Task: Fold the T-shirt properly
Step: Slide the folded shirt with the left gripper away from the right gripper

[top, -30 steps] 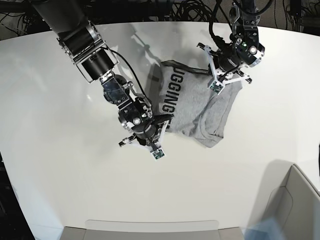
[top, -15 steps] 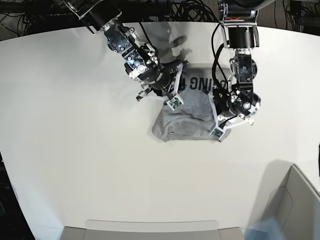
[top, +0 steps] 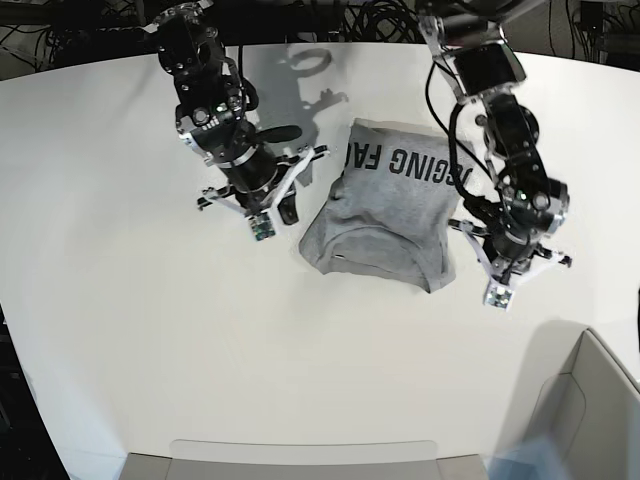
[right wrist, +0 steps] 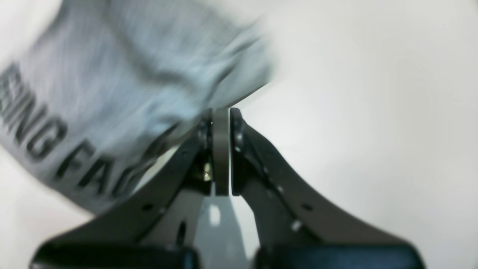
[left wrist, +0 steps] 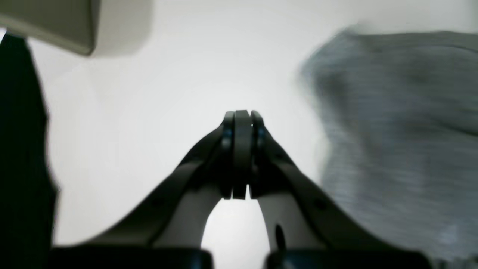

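Observation:
The heather-grey T-shirt [top: 385, 215] lies folded in a compact bundle at the table's middle. A band of black lettering runs along its far edge and plain grey faces the front. My right gripper [top: 262, 228] hangs to the left of the shirt, apart from it, shut with nothing in it. In the right wrist view its jaws [right wrist: 221, 116] are pressed together and the blurred T-shirt [right wrist: 112, 93] lies beyond them at upper left. My left gripper [top: 495, 295] is off the shirt's right front corner, also shut and empty. The left wrist view shows the left gripper [left wrist: 242, 114] over bare table, with the T-shirt [left wrist: 403, 130] to its right.
A grey open box [top: 590, 400] stands at the front right corner; its corner [left wrist: 48, 22] shows in the left wrist view. A flat grey tray edge [top: 300, 455] runs along the front. Cables lie behind the white table's [top: 120, 330] far edge.
Both grippers have let go of the shirt and pulled away, the right one to the left, the left one to the front right. The shirt now lies folded with its lettering at the far edge.

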Tool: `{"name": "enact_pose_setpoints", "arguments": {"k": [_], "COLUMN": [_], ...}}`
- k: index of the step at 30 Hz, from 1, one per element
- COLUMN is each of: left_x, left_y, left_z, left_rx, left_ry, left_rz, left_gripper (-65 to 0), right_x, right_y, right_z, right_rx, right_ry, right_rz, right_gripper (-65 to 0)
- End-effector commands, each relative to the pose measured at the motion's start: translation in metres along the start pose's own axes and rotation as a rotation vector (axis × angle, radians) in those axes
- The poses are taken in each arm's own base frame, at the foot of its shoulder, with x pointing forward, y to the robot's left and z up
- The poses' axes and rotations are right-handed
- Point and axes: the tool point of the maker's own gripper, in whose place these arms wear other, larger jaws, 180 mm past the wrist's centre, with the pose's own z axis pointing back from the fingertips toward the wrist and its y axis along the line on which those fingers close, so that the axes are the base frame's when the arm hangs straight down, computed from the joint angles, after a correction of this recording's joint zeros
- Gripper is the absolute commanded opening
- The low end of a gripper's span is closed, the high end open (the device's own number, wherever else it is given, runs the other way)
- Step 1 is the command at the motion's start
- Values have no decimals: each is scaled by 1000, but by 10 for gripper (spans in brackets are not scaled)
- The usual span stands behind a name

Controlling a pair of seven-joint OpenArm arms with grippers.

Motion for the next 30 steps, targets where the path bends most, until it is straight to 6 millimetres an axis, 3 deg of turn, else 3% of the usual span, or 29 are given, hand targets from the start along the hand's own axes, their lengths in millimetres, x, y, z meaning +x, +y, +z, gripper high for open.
{"name": "enact_pose_setpoints", "arguments": {"k": [1,7,13,19,26,30], "left_x": [-1,-52,-44,-39,-46,-72], "left_y": [-11,-63,-78,-86,-131,-158], "left_z": [10,23,29,28,7,-12], "left_rx": [-21,-127,-229,-279,-424,-485], "left_ry": [-28,30,-64,-96,-119,-77], "left_rz": [17,90,197,246,332,401], "left_gripper": [-650,-650,-650,-650,-650,-650], "right_x": [2,-41,-69,-75,-77,-76], "right_y": [-5,-25,-23,-21,-21,-20], "right_z": [6,19,28,31,30,30], "right_rx": [-14,-55,-53,-48,-48,-49], "right_ry": [-20,81,146,161,166,163], "right_rz": [-8,1,8,2,1,-2], "right_gripper": [-650,-650,-650,-650,-650,-650]}}
